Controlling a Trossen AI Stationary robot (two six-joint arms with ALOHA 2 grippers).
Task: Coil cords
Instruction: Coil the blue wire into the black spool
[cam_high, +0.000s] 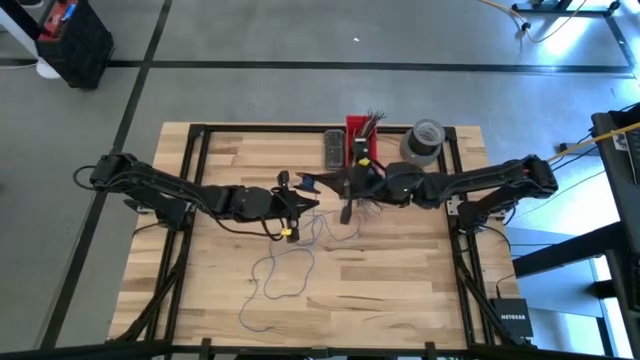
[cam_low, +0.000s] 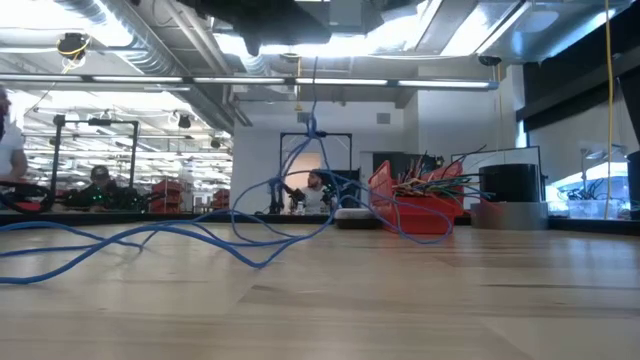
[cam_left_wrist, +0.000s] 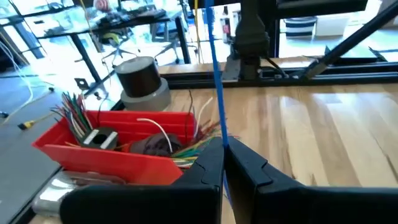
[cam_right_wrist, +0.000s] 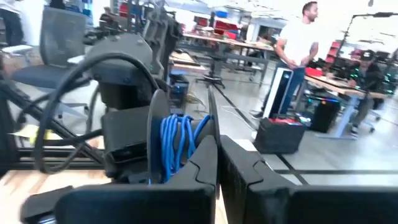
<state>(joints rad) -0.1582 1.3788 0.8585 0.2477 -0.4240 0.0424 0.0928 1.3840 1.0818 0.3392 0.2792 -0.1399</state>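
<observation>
Cords (cam_high: 285, 262) trail in thin blue loops over the tabletop (cam_high: 400, 290) from its centre toward seven o'clock, one strand rising to the left hand (cam_high: 297, 203), which is pinched tight on it just beside the right hand (cam_high: 345, 190), itself closed with a small bundle of blue turns (cam_right_wrist: 180, 143) showing right by its fingers. Light, limp and springy, this wire looks likely to slide through a loose pinch and to snag on the red bin (cam_high: 360, 140) at twelve o'clock. Best hold, I judge, is close to the wound bundle, feeding slack a short length at a time.
</observation>
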